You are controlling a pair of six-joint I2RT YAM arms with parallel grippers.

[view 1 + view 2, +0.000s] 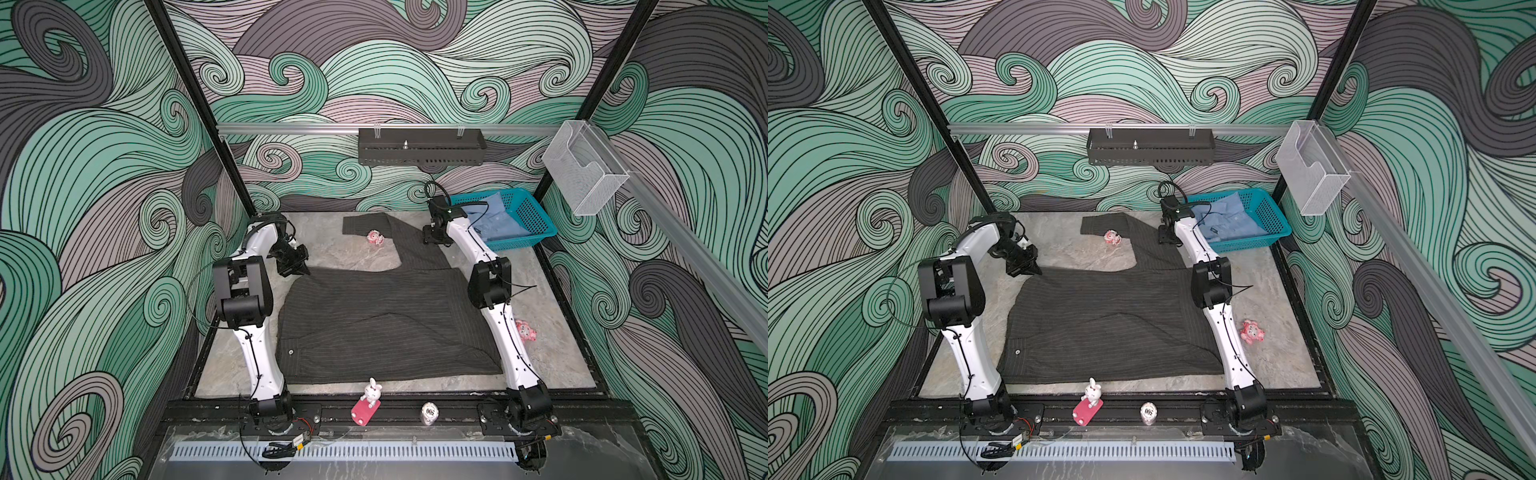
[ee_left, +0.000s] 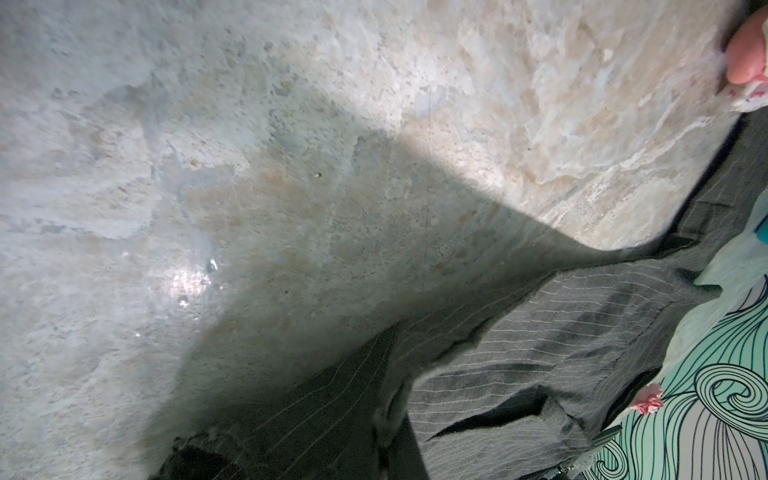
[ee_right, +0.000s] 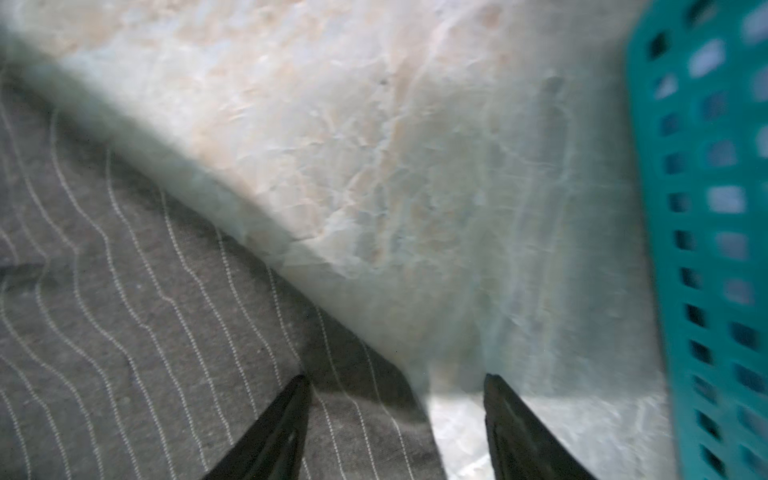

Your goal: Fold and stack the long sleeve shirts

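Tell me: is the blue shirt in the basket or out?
In. The light blue shirt lies crumpled inside the teal basket.

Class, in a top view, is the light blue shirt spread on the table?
No, the light blue shirt sits in the teal basket; only the dark pinstriped shirt is spread on the table.

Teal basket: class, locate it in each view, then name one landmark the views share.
A top view: teal basket, far right corner of the table.
A top view: same corner.
Left wrist: teal sliver at the frame edge, probably it.
Right wrist: its mesh wall, beyond bare table.
Shared landmark: pinstriped shirt.
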